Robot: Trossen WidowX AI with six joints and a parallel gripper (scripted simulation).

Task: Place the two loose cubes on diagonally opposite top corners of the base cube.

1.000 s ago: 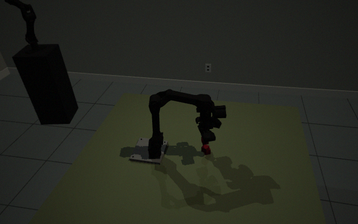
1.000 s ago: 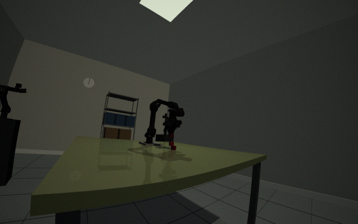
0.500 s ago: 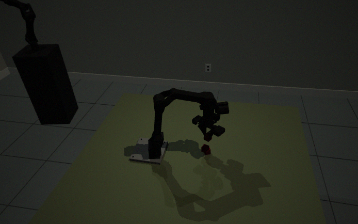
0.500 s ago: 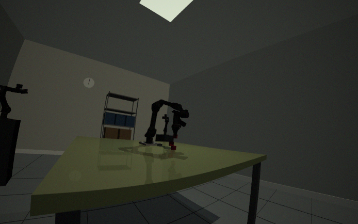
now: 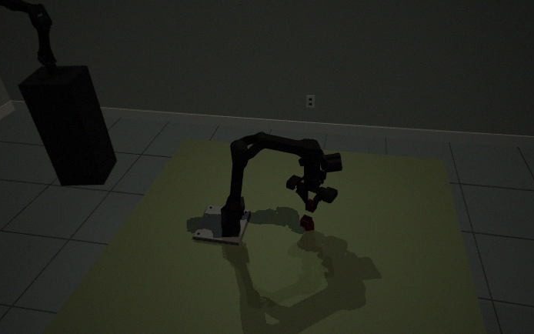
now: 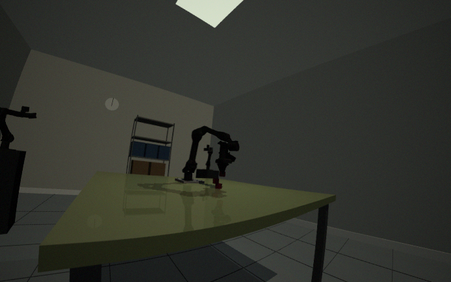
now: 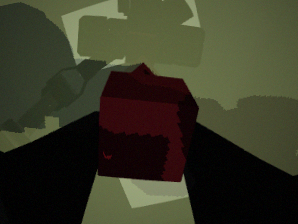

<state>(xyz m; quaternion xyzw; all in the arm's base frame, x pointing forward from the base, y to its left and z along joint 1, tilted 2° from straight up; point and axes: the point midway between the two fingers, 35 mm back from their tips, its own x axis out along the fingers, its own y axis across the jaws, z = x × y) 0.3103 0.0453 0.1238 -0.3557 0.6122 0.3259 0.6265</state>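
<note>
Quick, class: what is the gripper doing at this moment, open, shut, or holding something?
Gripper: shut on a dark red cube, held in the air above the table.

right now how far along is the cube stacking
Done: one loose red cube is picked up, clamped in the hand and raised above the table. In hand: carrying it over a red cube resting on the table below. Left: nothing can be seen capped yet, so the placement, the small gap, release and withdrawal remain.
</note>
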